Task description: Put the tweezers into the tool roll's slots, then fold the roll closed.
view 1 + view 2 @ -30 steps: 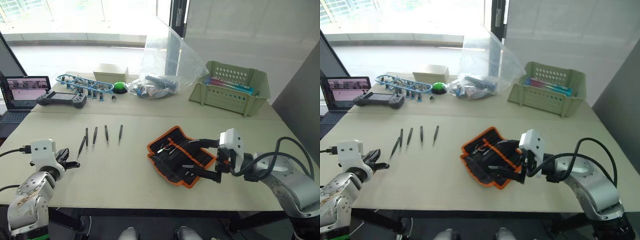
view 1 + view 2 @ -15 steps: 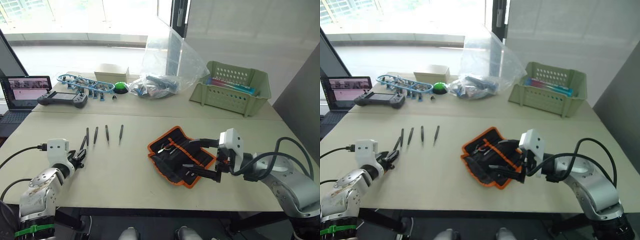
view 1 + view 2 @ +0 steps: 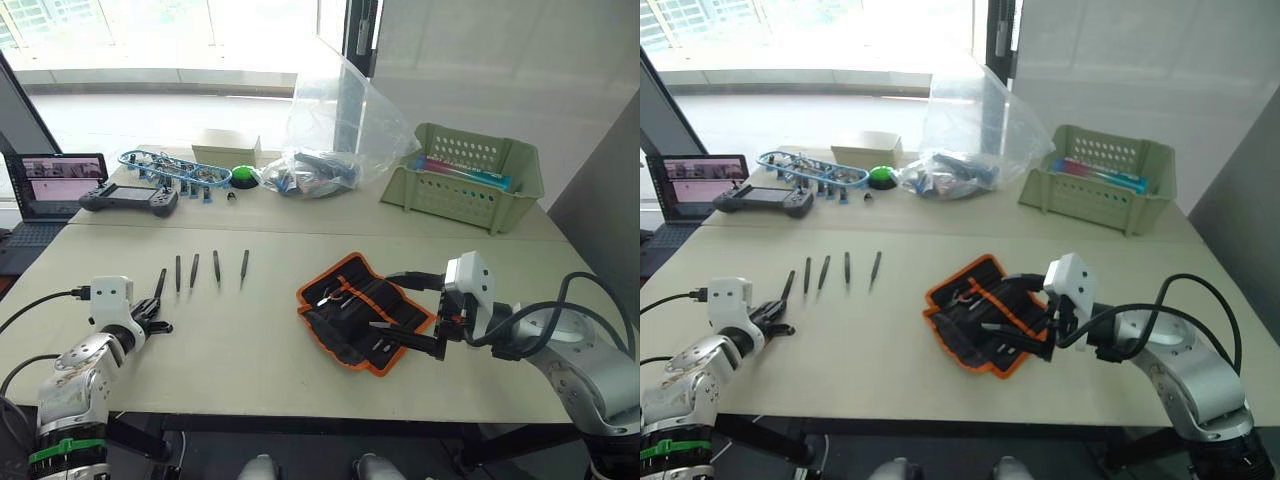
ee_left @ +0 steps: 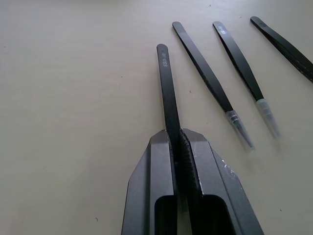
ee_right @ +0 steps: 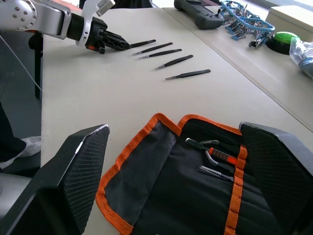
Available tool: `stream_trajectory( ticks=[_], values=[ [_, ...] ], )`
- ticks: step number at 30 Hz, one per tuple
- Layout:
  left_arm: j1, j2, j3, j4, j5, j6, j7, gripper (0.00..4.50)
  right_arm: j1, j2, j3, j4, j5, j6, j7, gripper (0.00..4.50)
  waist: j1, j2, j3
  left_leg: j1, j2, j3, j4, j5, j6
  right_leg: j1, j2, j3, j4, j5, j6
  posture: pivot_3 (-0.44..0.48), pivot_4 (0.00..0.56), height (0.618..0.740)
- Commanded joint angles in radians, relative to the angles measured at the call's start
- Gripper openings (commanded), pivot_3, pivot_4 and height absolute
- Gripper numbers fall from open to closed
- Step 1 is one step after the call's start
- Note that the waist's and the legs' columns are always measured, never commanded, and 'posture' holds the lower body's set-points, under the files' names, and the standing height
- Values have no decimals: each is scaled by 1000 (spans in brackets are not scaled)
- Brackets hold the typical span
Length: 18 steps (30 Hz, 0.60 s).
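Several slim black tweezers lie in a row on the table's left half. My left gripper (image 4: 175,134) is shut on the near end of the leftmost tweezer (image 4: 167,88), which still rests on the table. The other tweezers (image 3: 215,268) lie just to its right. The black tool roll (image 3: 360,310) with orange edging lies open at centre right. Its slots (image 5: 238,178) hold a red-handled tool and a few others. My right gripper (image 3: 385,302) is open wide over the roll's right part, one finger on each side, gripping nothing.
Along the back stand a green perforated basket (image 3: 465,180), a clear plastic bag (image 3: 330,130) of parts, a green button (image 3: 245,177), a small box (image 3: 228,150), blue clips (image 3: 170,168), a handheld controller (image 3: 130,198) and a laptop (image 3: 58,180).
My left gripper has moved forward to the leftmost tweezer and shut on its near end. The right gripper stays open over the roll.
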Motion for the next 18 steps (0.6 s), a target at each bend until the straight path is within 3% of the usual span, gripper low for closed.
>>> stream_trajectory(
  ticks=[1,6,11,12,18],
  values=[
    [-3,1,1,4,37,-70,32,18,1,-11,-32,-29,11,1,-6,4500,0,0,0,0,0,0,0,0,0,0,0,0,0,0,0,0,150,740],
    [5,53,-4,-174,106,-205,47,18,16,1,-26,18,-28,-18,-31,4500,-7,-6,2,-2,1,0,0,0,0,-2,0,0,0,3,-4,0,150,740],
    [-30,54,-85,-369,1,-108,-62,18,24,71,-9,119,-91,-63,-91,4500,-4,-7,2,-5,0,0,0,0,0,-2,-1,0,-2,4,-6,0,150,740],
    [-42,51,-113,-400,-33,-63,-88,0,29,85,-1,136,-102,-74,-93,3998,-4,-6,2,-5,0,0,0,0,0,-2,-1,0,-2,4,-6,0,150,740],
    [-181,4,-335,-479,-165,212,-179,0,37,165,48,294,-198,-167,-106,2033,-10,-6,2,-5,0,-1,0,0,0,-2,2,0,-2,3,-3,0,150,740]
  ],
)
